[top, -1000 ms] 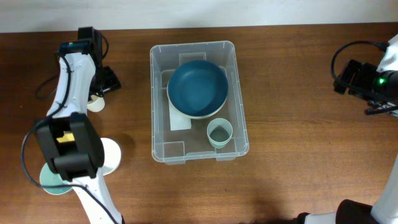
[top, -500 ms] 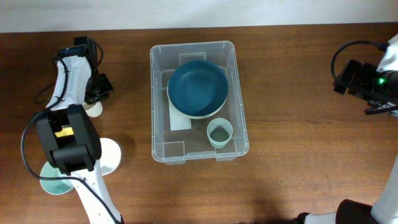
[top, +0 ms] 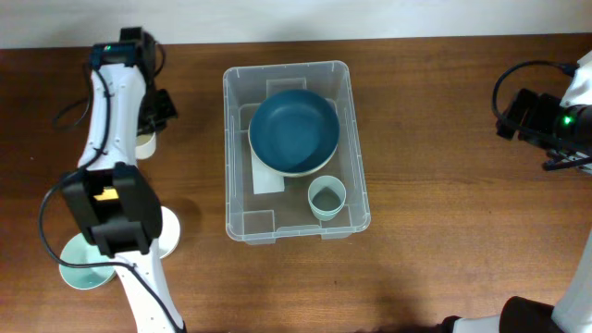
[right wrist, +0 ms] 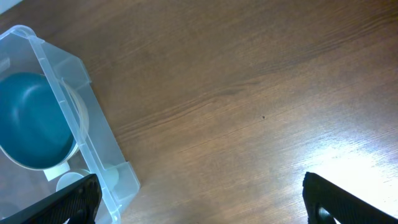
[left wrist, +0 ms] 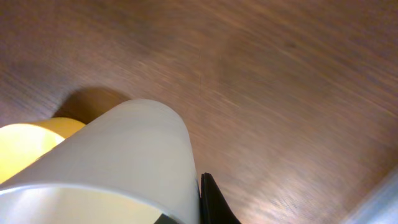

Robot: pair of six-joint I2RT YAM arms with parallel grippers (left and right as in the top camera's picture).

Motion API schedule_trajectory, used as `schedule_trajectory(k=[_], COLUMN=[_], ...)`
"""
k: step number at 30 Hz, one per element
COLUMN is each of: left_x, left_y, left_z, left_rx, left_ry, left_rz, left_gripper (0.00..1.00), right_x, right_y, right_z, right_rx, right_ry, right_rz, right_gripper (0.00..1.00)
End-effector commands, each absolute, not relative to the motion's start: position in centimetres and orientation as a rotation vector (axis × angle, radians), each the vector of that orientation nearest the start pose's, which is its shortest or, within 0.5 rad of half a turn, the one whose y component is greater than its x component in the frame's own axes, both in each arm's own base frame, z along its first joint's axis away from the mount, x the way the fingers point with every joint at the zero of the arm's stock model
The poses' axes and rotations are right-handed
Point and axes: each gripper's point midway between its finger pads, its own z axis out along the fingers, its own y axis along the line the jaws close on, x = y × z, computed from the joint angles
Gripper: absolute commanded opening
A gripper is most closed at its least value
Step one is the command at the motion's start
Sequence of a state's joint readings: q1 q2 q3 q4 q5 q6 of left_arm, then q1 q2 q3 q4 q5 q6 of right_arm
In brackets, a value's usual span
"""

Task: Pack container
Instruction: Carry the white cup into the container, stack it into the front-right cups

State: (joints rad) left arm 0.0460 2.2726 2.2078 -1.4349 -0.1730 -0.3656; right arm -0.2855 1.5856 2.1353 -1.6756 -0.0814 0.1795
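So the left gripper (top: 149, 131) has the cream cup (left wrist: 134, 155) pinched. The wrist cam only shows one finger tight against the wall, but the cup has shifted along with the arm over the last second, nudging toward the far edge of the table, so I'm reading it as picked up. It's not at the container (top: 226, 148) yet. That sits mid-table, well to the cup's right, with a blue bowl (top: 294, 129) and a small green cup (top: 326, 197) already inside. Next is probably the carry over. The right gripper (right wrist: 199, 202) hasn't budged, parked far right with fingers spread wide and nothing in them.
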Motion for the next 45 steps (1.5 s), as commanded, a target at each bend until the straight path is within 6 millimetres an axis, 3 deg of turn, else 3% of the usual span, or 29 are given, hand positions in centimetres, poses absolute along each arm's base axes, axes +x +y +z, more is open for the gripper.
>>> schedule_trajectory(k=[1,5,6,8,9,14,19,26,29,36,42,45], left_x=[45.8,44.7,43.9,42.8,41.3,37.3,33.5,29.6,28.8,27.9,27.7,27.6], left_y=[0.5,-5.8,-8.2,-11.3,-14.9,-21.9,-26.9,-30.3,-30.8,-32.2,-31.8,-31.7], left_z=[18.0,21.3,22.2,23.0,23.5,23.4,23.3,22.9,22.3,19.3,16.9,16.7], left_rx=[-0.493,-0.304,-0.225,-0.122,-0.012,0.18,0.345,0.448,0.465,0.499,0.506,0.508], left_ry=[2.864,2.829,2.823,2.817,2.819,2.84,2.839,2.856,2.87,2.923,2.957,2.963], left_rz=[0.129,0.026,0.001,-0.022,-0.045,-0.083,-0.112,-0.121,-0.11,-0.142,-0.099,-0.091], left_gripper=[0.01,0.01,0.0,0.01,0.01,0.01,0.01,0.01,0.01,0.0,0.0,0.06], right_x=[30.0,30.0,30.0,30.0,30.0,30.0,29.9,29.7,29.7,29.6,29.6,29.6], right_y=[-7.0,-7.0,-7.0,-7.0,-7.0,-7.0,-7.0,-6.9,-6.9,-6.9,-6.9,-6.9], right_z=[33.3,33.3,33.3,33.3,33.3,33.3,33.2,33.2,33.1,33.1,33.1,33.1], right_rx=[0.576,0.576,0.576,0.576,0.576,0.576,0.577,0.574,0.575,0.575,0.576,0.575], right_ry=[2.637,2.637,2.637,2.637,2.637,2.638,2.643,2.651,2.653,2.654,2.654,2.654], right_rz=[0.093,0.093,0.093,0.093,0.093,0.092,0.092,0.093,0.093,0.094,0.093,0.094], right_gripper=[0.99,0.99,0.99,0.99,0.99,0.99,0.99,0.99,0.99,0.99,0.99,0.99])
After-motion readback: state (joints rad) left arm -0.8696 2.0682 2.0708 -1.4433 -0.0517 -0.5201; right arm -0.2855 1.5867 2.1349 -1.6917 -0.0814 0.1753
